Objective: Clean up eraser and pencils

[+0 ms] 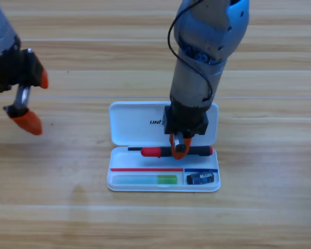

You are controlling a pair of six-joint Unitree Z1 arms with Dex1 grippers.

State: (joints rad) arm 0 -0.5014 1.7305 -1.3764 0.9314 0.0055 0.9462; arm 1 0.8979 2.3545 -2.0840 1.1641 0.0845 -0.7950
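The white case (132, 122) lies open, lid toward the back and tray toward the front. Across the tray's upper slot lies the red marker (155, 152) with its black end pointing left. My right gripper (179, 147) points straight down on the marker's middle, orange jaws closed around it. In the lower left compartment rests the pale green stick (145, 180). The small dark eraser (202, 178) occupies the lower right compartment. Far off at the picture's left edge moves my left gripper (36, 101), jaws spread with nothing between them.
The right arm's grey body (207, 46) comes down from the top edge and covers part of the case lid. Bare wooden table (264, 171) surrounds the case on all sides.
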